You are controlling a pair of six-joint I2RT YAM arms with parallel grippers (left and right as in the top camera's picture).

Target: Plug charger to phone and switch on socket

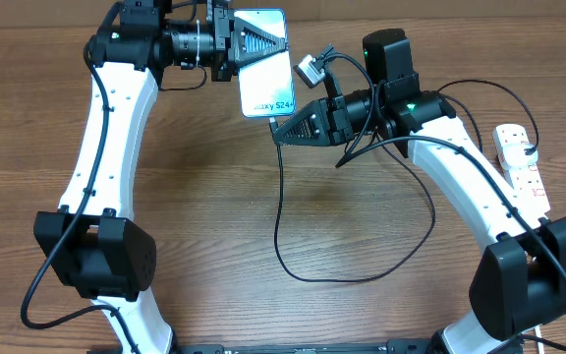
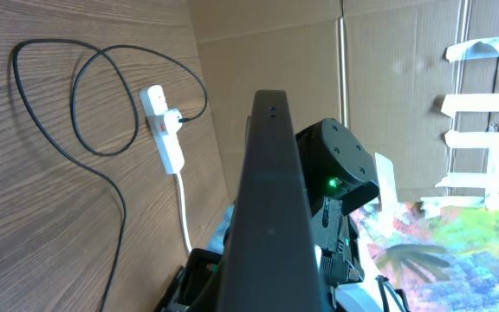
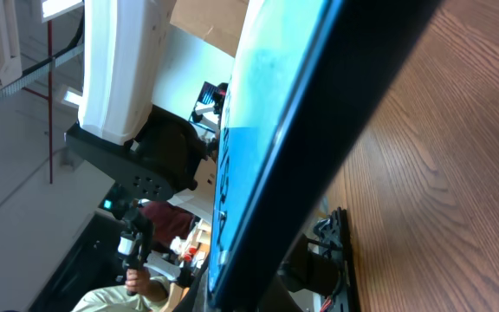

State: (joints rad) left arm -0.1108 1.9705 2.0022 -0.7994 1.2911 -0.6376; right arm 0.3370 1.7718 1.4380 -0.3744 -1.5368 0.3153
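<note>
My left pincer [image 1: 275, 42] is clamped on the phone [image 1: 263, 77], screen up, at the far side of the table [image 1: 195, 216]. Just below it my right pincer [image 1: 281, 130] is closed on the end of the charger [image 1: 279, 216], and the connector is showing. The one cable loops to the one socket [image 1: 519, 157] on my right, with its plug in.

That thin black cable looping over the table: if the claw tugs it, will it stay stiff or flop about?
Probably floppy: the charger cable lies in loose curves across the table. Likely light, since it is so thin. A tug may drag its loops, though its far end looks plugged into the socket.
</note>
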